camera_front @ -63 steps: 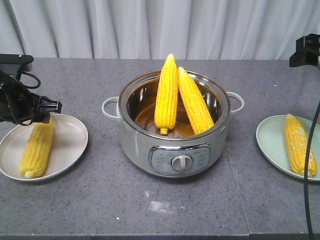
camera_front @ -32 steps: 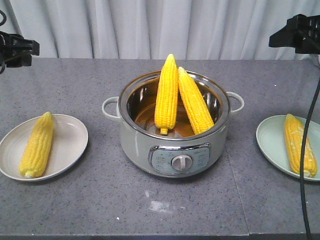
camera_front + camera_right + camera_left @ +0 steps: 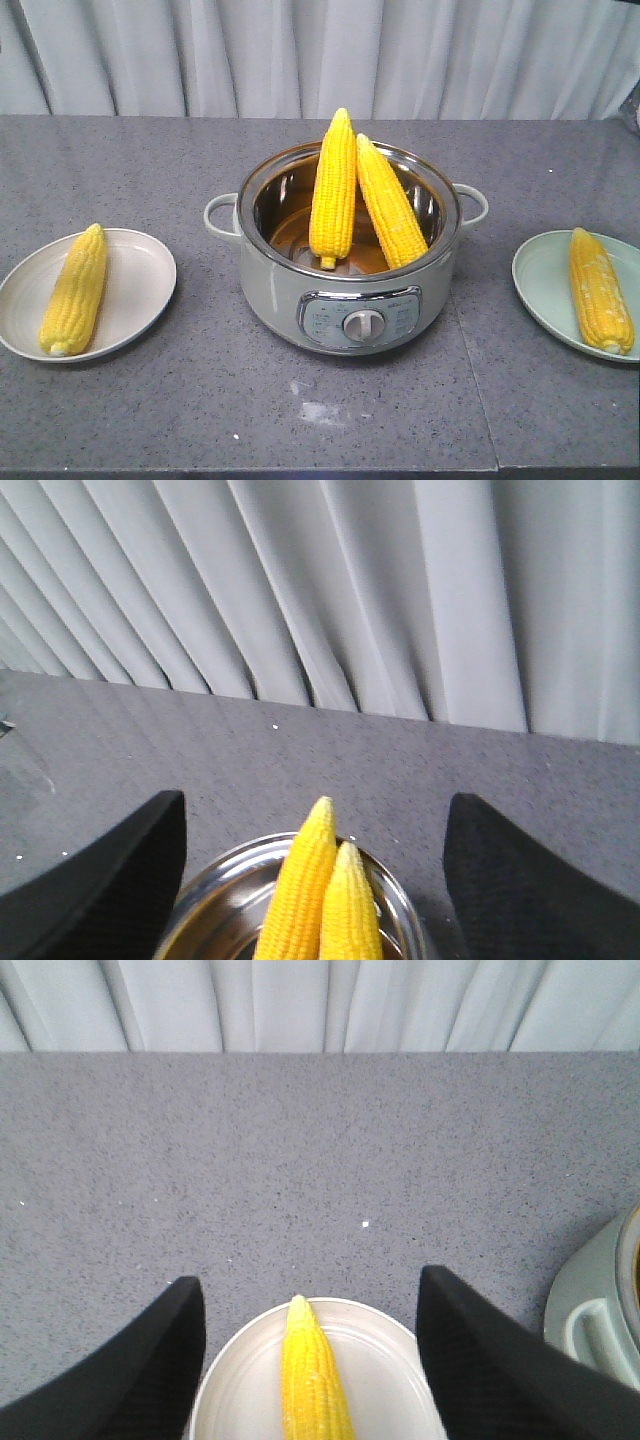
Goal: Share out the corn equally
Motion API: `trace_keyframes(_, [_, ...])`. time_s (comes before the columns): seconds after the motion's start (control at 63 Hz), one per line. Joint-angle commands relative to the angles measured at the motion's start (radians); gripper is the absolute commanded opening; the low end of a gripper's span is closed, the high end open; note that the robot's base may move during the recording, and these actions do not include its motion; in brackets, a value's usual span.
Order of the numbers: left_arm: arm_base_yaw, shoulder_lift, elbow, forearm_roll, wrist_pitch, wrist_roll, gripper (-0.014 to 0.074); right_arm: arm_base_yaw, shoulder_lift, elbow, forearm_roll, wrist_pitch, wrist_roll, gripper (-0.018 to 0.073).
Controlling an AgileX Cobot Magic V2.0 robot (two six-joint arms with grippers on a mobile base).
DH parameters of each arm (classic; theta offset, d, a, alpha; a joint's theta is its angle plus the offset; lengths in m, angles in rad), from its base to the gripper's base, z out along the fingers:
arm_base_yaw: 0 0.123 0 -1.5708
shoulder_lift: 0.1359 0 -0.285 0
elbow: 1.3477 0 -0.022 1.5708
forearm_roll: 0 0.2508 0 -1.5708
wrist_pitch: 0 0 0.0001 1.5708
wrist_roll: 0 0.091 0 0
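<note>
Two corn cobs [image 3: 333, 185] [image 3: 390, 205] lean upright inside the steel pot [image 3: 350, 305] at the table's middle. A third cob [image 3: 75, 290] lies on the white plate [image 3: 140, 270] at left, and another [image 3: 600, 288] on the pale green plate [image 3: 545, 275] at right. Neither arm shows in the front view. My left gripper [image 3: 308, 1278] is open, high above the white plate [image 3: 385, 1370] and its cob [image 3: 312, 1380]. My right gripper [image 3: 315, 797] is open too, high above the pot's rim [image 3: 215, 885], with both cob tips [image 3: 305, 880] between its fingers in view.
Grey curtains hang behind the grey speckled table [image 3: 150, 160]. The pot has side handles [image 3: 220, 215] and a front control dial [image 3: 364, 324]. A pale smudge [image 3: 318, 410] marks the table in front of the pot.
Both arms have risen and left the front view. The left one was down at the white plate a second ago. None of the cobs has moved.
</note>
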Motion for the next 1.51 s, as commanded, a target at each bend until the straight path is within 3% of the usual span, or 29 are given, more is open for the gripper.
trace_keyframes(0.0, [0.001,-0.054,-0.033,-0.004,-0.033,0.028,0.0451,-0.001,-0.056,-0.031,0.102,-0.016,-0.030,0.0529])
trace_keyframes(0.333, [0.001,-0.088,-0.030,-0.004,0.026,0.033,0.0451,-0.001,-0.081,-0.031,0.199,0.027,-0.045,0.0529])
trace_keyframes(1.491, [0.001,-0.088,-0.030,-0.004,0.033,0.032,0.0451,-0.001,-0.081,-0.031,0.199,0.068,-0.047,0.0529])
